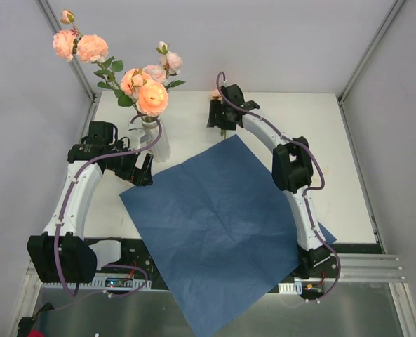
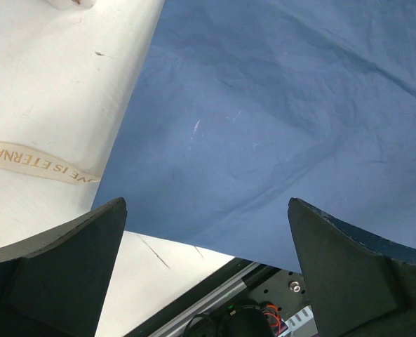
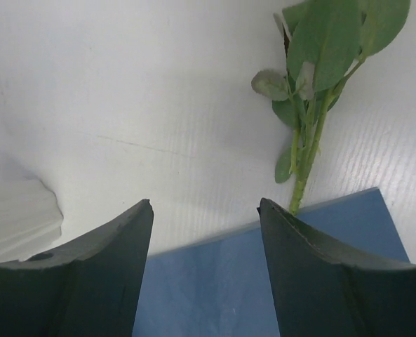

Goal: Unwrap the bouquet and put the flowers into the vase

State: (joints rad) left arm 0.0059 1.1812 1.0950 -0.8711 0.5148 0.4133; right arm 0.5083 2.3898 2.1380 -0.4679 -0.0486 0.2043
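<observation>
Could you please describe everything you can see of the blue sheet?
The sheet is one square of matte dark-blue paper, unwrapped and spread flat, lightly wrinkled, with fold creases crossing at its middle. It lies cornerwise on the white table, its near corner overhanging the table's front edge. The right arm passes above its right corner, and a leafy stem ends at its far edge.
</observation>
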